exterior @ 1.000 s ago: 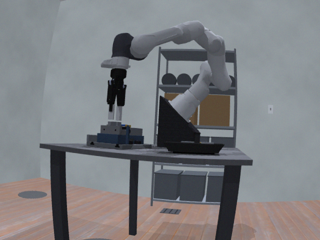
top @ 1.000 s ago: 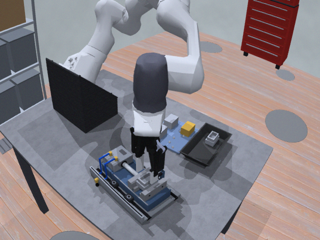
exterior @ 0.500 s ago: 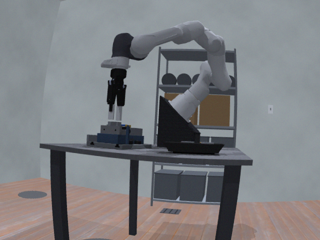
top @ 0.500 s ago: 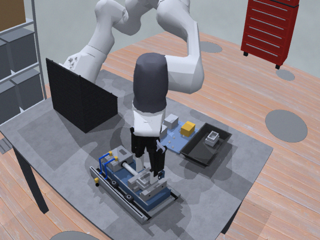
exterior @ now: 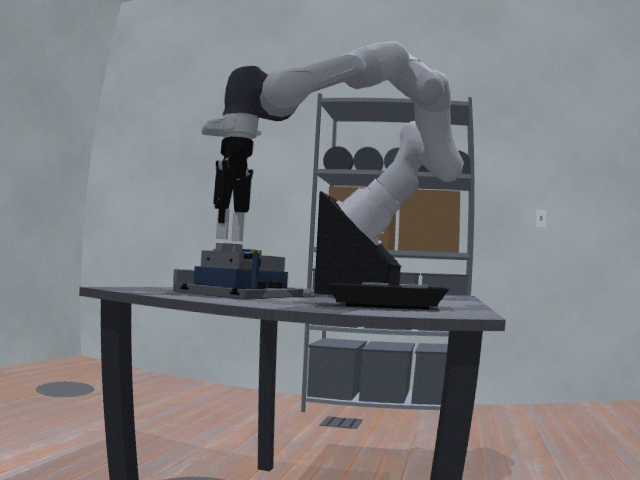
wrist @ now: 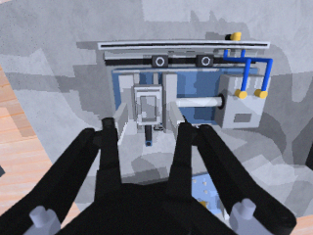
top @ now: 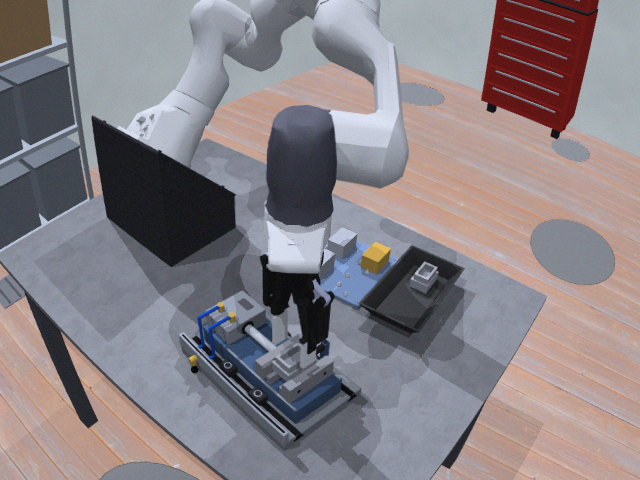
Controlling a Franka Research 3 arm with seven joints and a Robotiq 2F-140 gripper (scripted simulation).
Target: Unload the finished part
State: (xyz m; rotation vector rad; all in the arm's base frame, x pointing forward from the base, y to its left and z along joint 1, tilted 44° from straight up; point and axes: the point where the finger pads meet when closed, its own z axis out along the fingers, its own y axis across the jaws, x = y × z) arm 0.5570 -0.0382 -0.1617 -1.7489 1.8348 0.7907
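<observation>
The finished part (wrist: 148, 103) is a grey block with a rectangular pocket facing up. It sits between the jaws of the blue-and-grey vise at the table's front. It also shows in the exterior view (exterior: 227, 248). My gripper (top: 298, 341) points straight down over the part. Its fingers stand apart on either side, with nothing between them. In the exterior view the fingertips (exterior: 230, 232) hang just above the part's top. The black outfeed tray (top: 410, 294) lies to the right of the vise.
A second grey pocketed block (top: 423, 276) sits in the tray. A blue fixture plate with a yellow block (top: 375, 257) and a grey block (top: 342, 241) lies between vise and tray. A black angled panel (top: 160, 201) stands behind. Blue hoses (top: 209, 322) rise at the vise's left end.
</observation>
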